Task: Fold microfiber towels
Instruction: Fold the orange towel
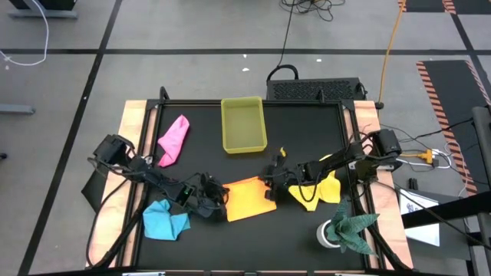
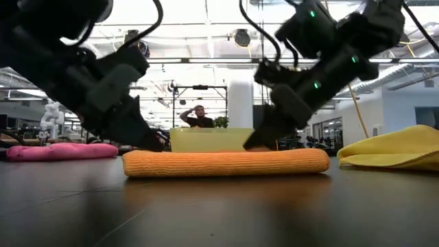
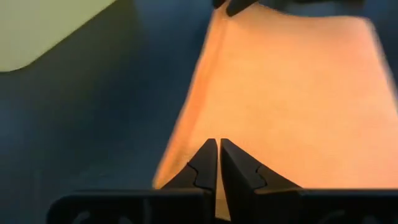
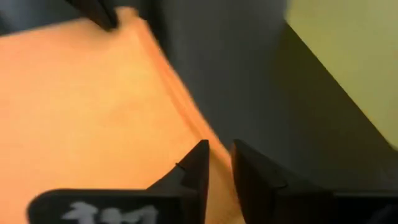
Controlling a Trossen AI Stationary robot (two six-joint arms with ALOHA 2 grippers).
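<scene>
- Pinching nothing I can confirm: my left gripper (image 3: 217, 152) has its fingers pressed together, tips at the left edge of the folded orange towel (image 1: 247, 198).
- My right gripper (image 4: 219, 155) shows a narrow gap between its fingers, over the towel's right edge; grip unclear.
- Orange towel lies flat mid-table, just in front of the yellow tray (image 1: 244, 125).
- Pink towel (image 1: 173, 139), blue towel (image 1: 164, 220), yellow towel (image 1: 317, 190) lie apart, crumpled.
- Both sets of fingertips show just above the towel's top edge in the low view.
</scene>
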